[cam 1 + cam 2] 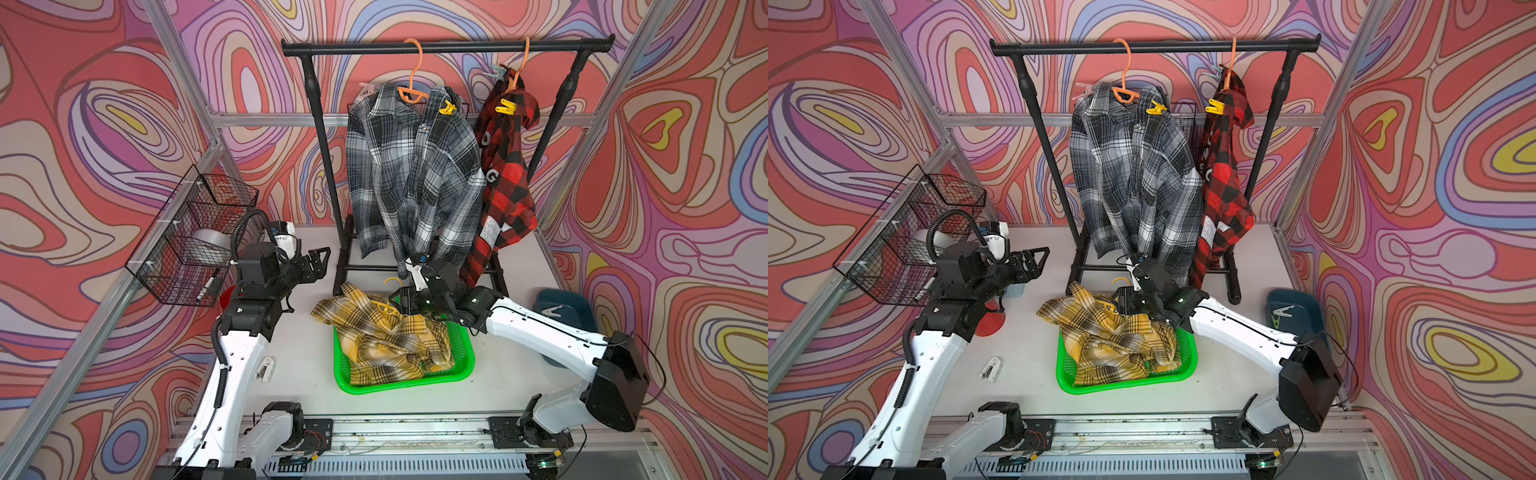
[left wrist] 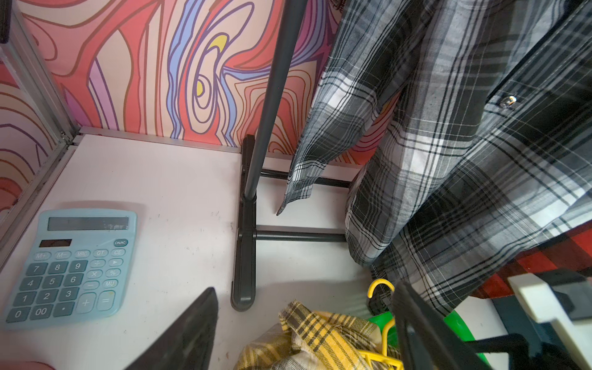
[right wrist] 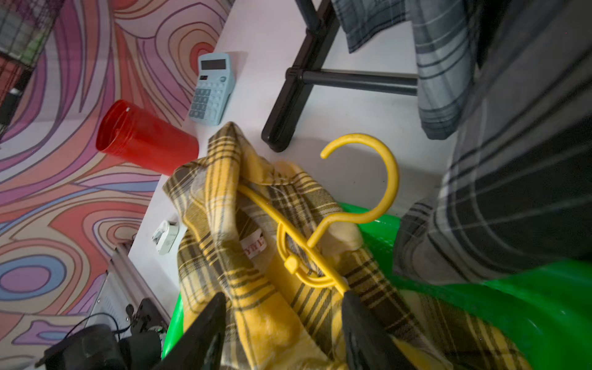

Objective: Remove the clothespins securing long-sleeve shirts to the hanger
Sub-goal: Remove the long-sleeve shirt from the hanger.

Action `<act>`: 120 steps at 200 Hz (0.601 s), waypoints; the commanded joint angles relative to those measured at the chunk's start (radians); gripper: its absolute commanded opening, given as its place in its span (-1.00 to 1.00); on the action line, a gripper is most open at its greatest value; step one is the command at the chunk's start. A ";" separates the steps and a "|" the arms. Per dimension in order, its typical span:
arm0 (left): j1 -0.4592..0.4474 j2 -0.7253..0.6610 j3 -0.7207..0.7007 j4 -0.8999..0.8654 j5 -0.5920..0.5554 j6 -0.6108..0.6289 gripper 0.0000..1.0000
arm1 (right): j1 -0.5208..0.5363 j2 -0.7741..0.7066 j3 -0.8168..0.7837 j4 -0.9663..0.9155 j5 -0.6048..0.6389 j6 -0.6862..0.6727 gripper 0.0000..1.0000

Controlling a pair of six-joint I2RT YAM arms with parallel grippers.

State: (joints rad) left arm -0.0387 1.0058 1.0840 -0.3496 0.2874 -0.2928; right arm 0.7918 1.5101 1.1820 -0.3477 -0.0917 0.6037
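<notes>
On the black rack, a grey plaid shirt hangs from an orange hanger. A yellow clothespin sits on one shoulder and a pale one on the other. The red check shirt carries a yellow clothespin and a teal one. The yellow plaid shirt lies in the green basket on its yellow hanger. My right gripper is open, its jaws empty above that shirt. My left gripper is open and empty, left of the rack.
A white clothespin lies on the table by the left arm, and another is in the blue bin at the right. A blue calculator, a red cup and a wire basket are on the left.
</notes>
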 commanded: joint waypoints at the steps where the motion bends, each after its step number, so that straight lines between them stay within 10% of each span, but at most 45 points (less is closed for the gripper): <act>1: 0.006 -0.024 -0.006 -0.008 0.004 -0.003 0.61 | -0.024 0.038 0.015 -0.001 0.056 0.104 0.18; 120: 0.011 -0.037 -0.012 -0.025 -0.014 0.014 0.62 | -0.140 0.188 0.001 0.230 -0.161 0.164 0.16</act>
State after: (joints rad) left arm -0.0372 0.9882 1.0836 -0.3561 0.2859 -0.2909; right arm 0.6495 1.6623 1.1515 -0.1768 -0.1913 0.7586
